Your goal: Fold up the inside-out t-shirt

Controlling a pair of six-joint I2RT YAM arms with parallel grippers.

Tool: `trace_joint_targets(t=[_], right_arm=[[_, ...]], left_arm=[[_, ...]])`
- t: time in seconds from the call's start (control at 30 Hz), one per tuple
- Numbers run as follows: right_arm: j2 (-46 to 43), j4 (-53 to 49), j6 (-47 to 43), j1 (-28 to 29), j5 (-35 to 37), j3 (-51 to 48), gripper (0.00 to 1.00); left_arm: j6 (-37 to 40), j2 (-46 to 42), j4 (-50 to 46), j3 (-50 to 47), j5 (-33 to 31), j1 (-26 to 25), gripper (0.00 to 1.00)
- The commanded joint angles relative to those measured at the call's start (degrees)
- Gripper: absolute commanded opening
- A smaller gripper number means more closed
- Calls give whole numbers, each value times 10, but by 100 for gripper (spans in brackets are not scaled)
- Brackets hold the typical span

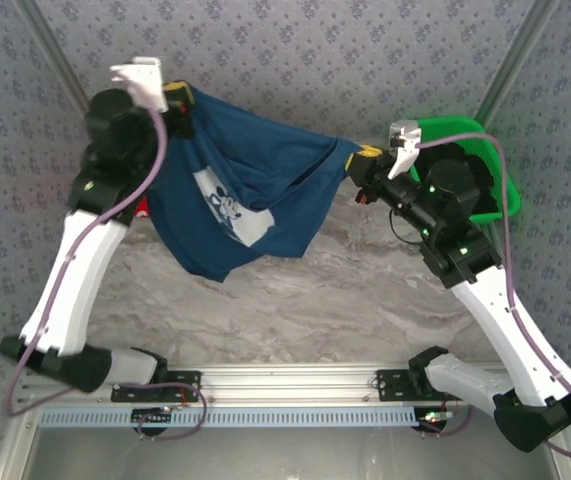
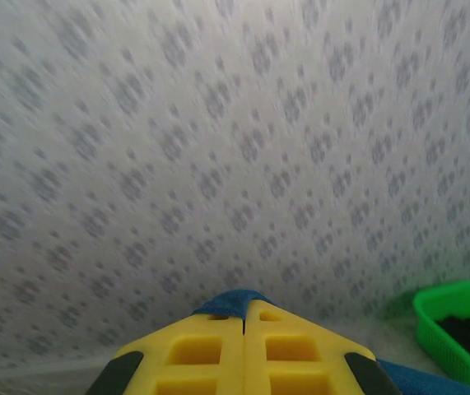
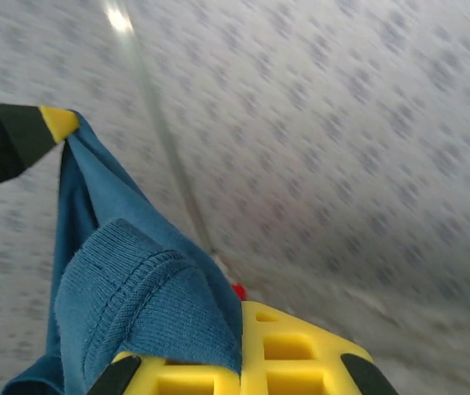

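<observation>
The inside-out t-shirt is blue with a pale print on it, and it hangs stretched in the air between my two grippers, above the marble table. My left gripper is shut on one upper corner of it at the back left; a fold of blue cloth pokes out between its yellow jaws. My right gripper is shut on the other corner, where ribbed blue cloth drapes over its left finger. In the right wrist view the left gripper's tip holds the far end.
A green bin with dark clothing stands at the back right, behind the right arm. A bit of red garment peeks out beside the left arm. Patterned walls close the back and sides.
</observation>
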Motion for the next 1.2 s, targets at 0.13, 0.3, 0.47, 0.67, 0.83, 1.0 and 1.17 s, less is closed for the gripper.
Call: trace_joint_targets(t=[0.13, 0.3, 0.47, 0.67, 0.83, 1.0, 1.17], right_arm=[[43, -29, 157, -62, 151, -125, 0], [134, -46, 148, -140, 110, -132, 0], [219, -62, 112, -205, 43, -123, 0], [274, -77, 78, -234, 8, -98, 0], [288, -60, 83, -245, -20, -96, 0], [286, -62, 80, -246, -36, -92, 0], [289, -56, 81, -247, -44, -94, 0]], left_arm=[[-7, 328, -37, 149, 66, -40, 14], [-17, 407, -103, 230, 97, -41, 47], [-35, 275, 7, -15, 128, -51, 63], [18, 129, 132, -332, 163, -109, 65], [92, 137, 97, -407, 114, -180, 68], [102, 155, 74, -445, 71, -211, 73], [113, 200, 73, -430, 43, -230, 74]])
